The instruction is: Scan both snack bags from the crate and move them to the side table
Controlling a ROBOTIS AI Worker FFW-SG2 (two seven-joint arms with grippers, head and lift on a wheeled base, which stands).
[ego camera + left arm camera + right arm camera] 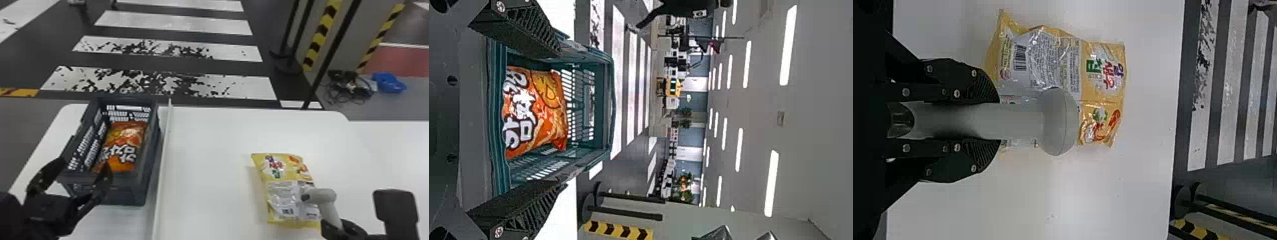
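Right now, from where I'm standing, the robot's left gripper (83, 167) is at the near end of a dark grey-green plastic crate (143, 191) with slotted sides. Its two black fingers are spread wide, one toward each side of the crate, with nothing gripped between them. I can't tell whether either finger touches the rim.

Inside the crate lies a bright orange snack bag (123, 143) with big white lettering, its printed face up. The crate sits on a white tabletop (207, 134), just beside a thin, raised white strip (164, 153) that runs away from the robot.

Across that strip, on the robot's right, a shiny yellow snack bag (287, 169) lies flat on the white surface, its silvery label and barcode (287, 211) facing up. The right gripper (335, 225) has its fingers closed around the handle of a pale grey, round-headed scanner (322, 198), whose head hangs over part of that bag; whether they touch, I can't say. Well to the right of the yellow bag, there's a flat black object (395, 206) with rounded corners.

Beyond the table, white stripes (178, 25) cross the dark floor.
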